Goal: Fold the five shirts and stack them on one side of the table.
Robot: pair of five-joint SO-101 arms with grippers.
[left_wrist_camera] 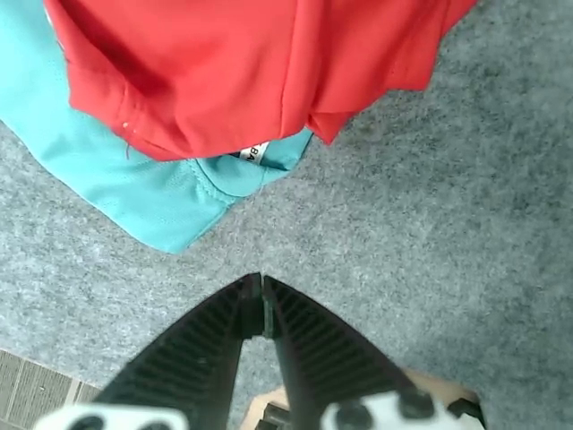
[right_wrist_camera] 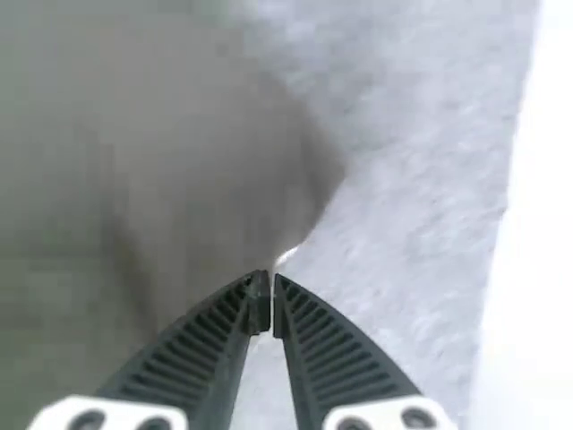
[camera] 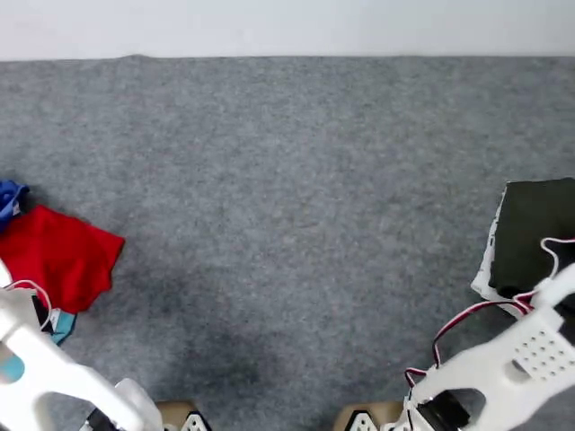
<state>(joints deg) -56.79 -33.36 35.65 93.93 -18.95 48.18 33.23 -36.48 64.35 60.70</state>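
Observation:
A crumpled red shirt lies at the table's left edge, with a blue shirt peeking out behind it and a teal shirt under its near side. In the left wrist view the red shirt lies over the teal shirt. My left gripper hovers shut over bare felt, a short way from the teal hem, holding nothing. A folded dark shirt rests on a white one at the right edge. My right gripper is shut and empty above the dark shirt.
Grey felt covers the whole table, with a wide open stretch in the middle. The white wall runs along the far edge. Both arm bases stand at the near edge, and a red-and-white cable loops off the right arm.

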